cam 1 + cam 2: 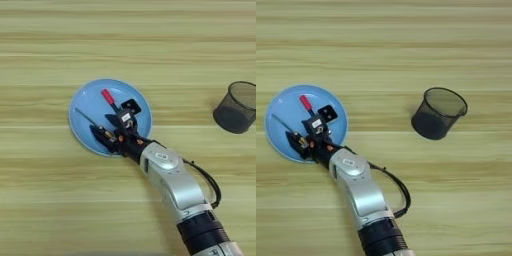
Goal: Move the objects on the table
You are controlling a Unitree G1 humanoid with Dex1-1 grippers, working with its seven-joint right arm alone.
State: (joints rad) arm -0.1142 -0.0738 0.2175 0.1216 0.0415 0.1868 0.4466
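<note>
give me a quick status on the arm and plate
Pincer over blue plate, fingers unclear. Screwdriver, pen, cube on plate. Mesh cup off right, clear.

Screwdriver (92, 121) handle behind end effector (111, 136)

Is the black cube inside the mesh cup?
No, the black cube sits on the blue plate, while the mesh cup stands apart to the right.

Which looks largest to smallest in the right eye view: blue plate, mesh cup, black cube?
1. Blue plate, clearly the widest.
2. Mesh cup, noticeably smaller across than the plate.
3. Black cube, by far the smallest, resting on the plate.
</note>
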